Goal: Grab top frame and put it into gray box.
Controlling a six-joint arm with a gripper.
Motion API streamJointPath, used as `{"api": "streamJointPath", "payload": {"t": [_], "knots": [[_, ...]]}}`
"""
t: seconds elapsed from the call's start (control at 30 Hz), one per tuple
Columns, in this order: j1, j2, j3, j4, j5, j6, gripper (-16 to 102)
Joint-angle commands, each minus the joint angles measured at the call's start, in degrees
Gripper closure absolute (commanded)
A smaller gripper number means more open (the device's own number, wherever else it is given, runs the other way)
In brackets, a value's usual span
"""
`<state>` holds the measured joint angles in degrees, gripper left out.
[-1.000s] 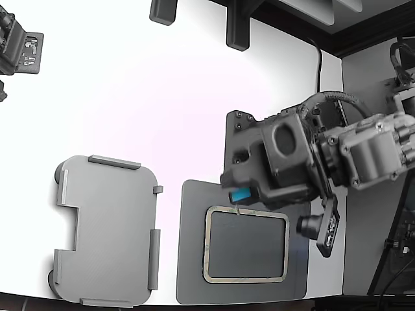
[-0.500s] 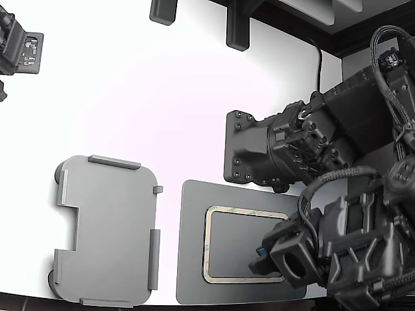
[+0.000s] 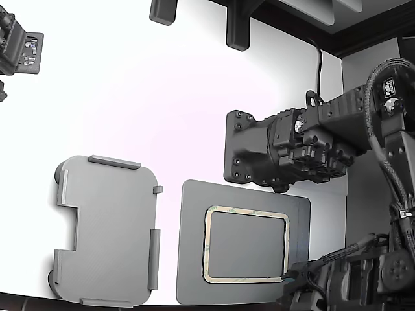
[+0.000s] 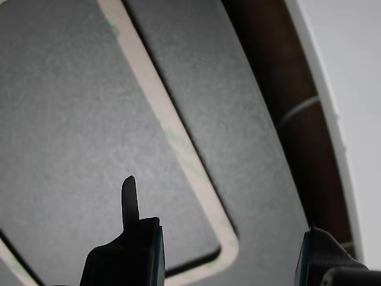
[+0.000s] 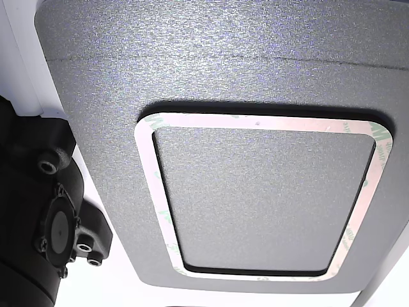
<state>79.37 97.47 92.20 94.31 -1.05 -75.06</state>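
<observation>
The top frame [image 3: 246, 210], a thin pale tan ring with greenish patches, lies flat on a dark gray pad [image 3: 193, 259] near the table's front edge. The other view shows the whole frame [image 5: 255, 121] from close up. The gray box [image 3: 107, 230], a light gray tray with raised tabs, sits apart at the exterior view's left. My gripper [image 3: 290, 275] is low at the frame's front right corner in the exterior view. In the wrist view the gripper [image 4: 223, 238] is open, its dark fingers [image 4: 140, 244] standing on either side of a rounded corner of the frame [image 4: 172, 131]. Nothing is held.
My arm's black base [image 3: 285, 152] with a bolted plate stands still just behind the pad. The table's front edge runs close under the pad and box. Dark fixtures [image 3: 237, 29] stand at the back edge, and a black device [image 3: 19, 48] at the far left.
My arm has swung from over the frame's back edge down to the exterior view's lower right. The gripper now sits at the frame's front right corner. Frame and box have not moved.
</observation>
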Motion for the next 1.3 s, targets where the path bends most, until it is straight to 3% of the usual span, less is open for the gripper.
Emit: {"api": "streamJointPath", "payload": {"t": [0.0,0.1,0.37,0.63,1.0,1.27], "knots": [[0.0,-2.1,-2.6,0.5,0.5,-0.5,-7],[0.8,-5.2,-3.0,0.5,1.3,-2.8,-14],[4.7,-9.5,-3.5,0.5,3.5,-4.8,-14],[7.8,-9.4,-1.3,-0.3,2.5,-6.6,-14],[9.2,-8.3,5.4,-8.4,2.5,-4.0,-14],[8.9,-8.4,7.0,-10.0,-0.7,-4.9,-14]]}}
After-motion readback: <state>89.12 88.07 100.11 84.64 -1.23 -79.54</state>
